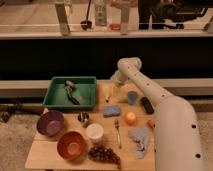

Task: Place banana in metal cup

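Wooden table (pixel 35 156) on speckled floor, dark wall and window ledge behind. Green tray (pixel 51 99) far left holds dark utensil. Purple bowl (pixel 50 123) and orange bowl (pixel 71 145) near left. Metal cup (pixel 83 118) centre-left. Banana (pixel 108 92) far centre, just right of tray. Gripper (pixel 113 84) at banana's far end; not held yet.

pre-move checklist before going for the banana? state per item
1. Banana located: ok. The banana lies on the table, right of the green tray.
2. Gripper lined up: ok. The gripper hangs just above the banana's far end.
3. Banana grasped: not yet.
4. Metal cup ready: ok. The metal cup stands upright, opening up, apart from the white cup.
5. Path to cup: ok, probably. The blue sponge lies low beside the route.
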Controlling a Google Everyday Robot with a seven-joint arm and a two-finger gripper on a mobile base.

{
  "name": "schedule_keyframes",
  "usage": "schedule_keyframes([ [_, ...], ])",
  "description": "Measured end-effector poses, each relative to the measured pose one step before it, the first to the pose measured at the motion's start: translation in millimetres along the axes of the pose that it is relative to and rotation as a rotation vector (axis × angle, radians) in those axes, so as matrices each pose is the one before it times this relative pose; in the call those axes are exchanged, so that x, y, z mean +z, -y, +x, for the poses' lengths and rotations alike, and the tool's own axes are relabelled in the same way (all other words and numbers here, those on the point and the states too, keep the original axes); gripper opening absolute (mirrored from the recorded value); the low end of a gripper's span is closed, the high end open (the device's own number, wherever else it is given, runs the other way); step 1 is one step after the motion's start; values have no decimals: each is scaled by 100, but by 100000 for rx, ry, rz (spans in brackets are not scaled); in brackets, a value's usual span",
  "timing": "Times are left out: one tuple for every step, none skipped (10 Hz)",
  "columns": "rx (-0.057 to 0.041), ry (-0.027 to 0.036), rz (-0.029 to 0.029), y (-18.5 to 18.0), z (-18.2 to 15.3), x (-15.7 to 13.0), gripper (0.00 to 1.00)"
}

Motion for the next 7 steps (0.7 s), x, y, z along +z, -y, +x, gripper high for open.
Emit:
schedule_keyframes([
  [745,324,30,81,48,173,80],
  [814,418,40,84,25,168,80],
  [786,166,-98,60,88,237,80],
  [677,209,-33,110,20,197,80],
  [274,66,-268,2,15,157,80],
  [531,158,-190,66,67,160,80],
  [255,31,-137,49,87,76,80],
])
